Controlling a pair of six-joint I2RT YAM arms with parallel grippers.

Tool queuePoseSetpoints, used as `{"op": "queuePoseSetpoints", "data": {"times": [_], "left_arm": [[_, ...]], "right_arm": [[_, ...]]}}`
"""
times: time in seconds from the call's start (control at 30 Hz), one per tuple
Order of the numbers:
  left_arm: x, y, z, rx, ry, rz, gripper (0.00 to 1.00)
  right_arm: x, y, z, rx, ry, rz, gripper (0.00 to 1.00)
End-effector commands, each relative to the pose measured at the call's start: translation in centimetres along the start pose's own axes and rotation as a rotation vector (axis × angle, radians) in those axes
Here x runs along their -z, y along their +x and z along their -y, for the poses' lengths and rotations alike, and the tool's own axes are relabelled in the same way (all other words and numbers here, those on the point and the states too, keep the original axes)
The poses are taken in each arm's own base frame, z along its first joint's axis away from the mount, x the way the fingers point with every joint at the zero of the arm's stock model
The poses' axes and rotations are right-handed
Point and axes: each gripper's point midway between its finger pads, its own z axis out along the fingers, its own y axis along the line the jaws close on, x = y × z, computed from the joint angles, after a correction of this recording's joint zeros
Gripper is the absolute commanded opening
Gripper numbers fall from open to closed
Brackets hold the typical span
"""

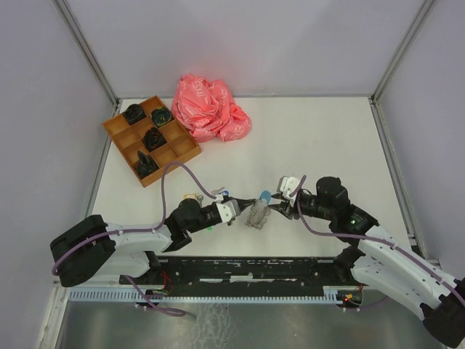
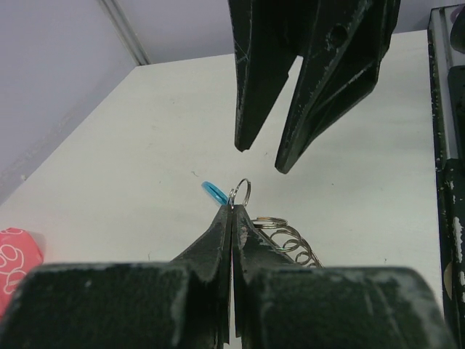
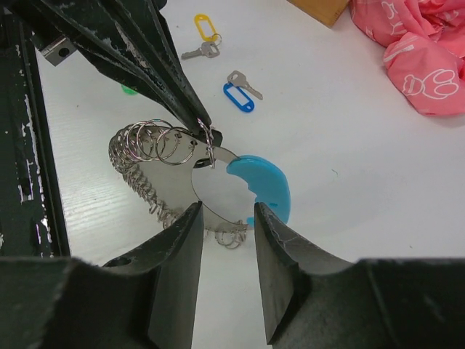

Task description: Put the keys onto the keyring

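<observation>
The keyring (image 3: 218, 155) is hanging between the two arms, lifted well clear of the table (image 3: 349, 189). Its light blue segment (image 3: 263, 182) is pointing toward four o'clock in the right wrist view. The left gripper (image 3: 206, 131) is at eleven o'clock of the loop, with its jaws pressed together on a small split ring (image 3: 210, 147) threaded on it. The right gripper (image 3: 227, 209) is at six o'clock, jaws apart, gripping nothing that I can see.

The loose keys are lying well apart at twelve o'clock: a yellow-tagged key (image 3: 207, 49), a blue-tagged key (image 3: 243, 86) and a green tag (image 3: 129, 89) that is half hidden.

To my eye the left should be holding that pinch dead steady. The right should be closing on the bare band beside the blue piece, not on the crowded rings (image 3: 154, 140), where it would likely slip.
</observation>
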Motion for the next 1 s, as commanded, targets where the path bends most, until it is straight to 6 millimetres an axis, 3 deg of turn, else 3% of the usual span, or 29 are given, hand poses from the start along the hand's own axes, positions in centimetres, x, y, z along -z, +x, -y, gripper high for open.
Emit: {"op": "queuePoseSetpoints", "data": {"times": [0.0, 0.33, 0.97], "left_arm": [[-0.1, -2.3, -0.8, 0.04, -0.05, 0.101, 0.03], [-0.1, -2.5, -0.8, 0.053, -0.051, 0.115, 0.03], [-0.2, -2.6, -0.8, 0.069, -0.051, 0.126, 0.03]], "right_arm": [[-0.3, -3.0, 0.8, -0.008, 0.067, 0.219, 0.42], [-1.3, -2.8, 0.7, -0.007, 0.082, 0.343, 0.36], [-2.3, -1.5, -0.6, -0.033, -0.007, 0.283, 0.3]]}}
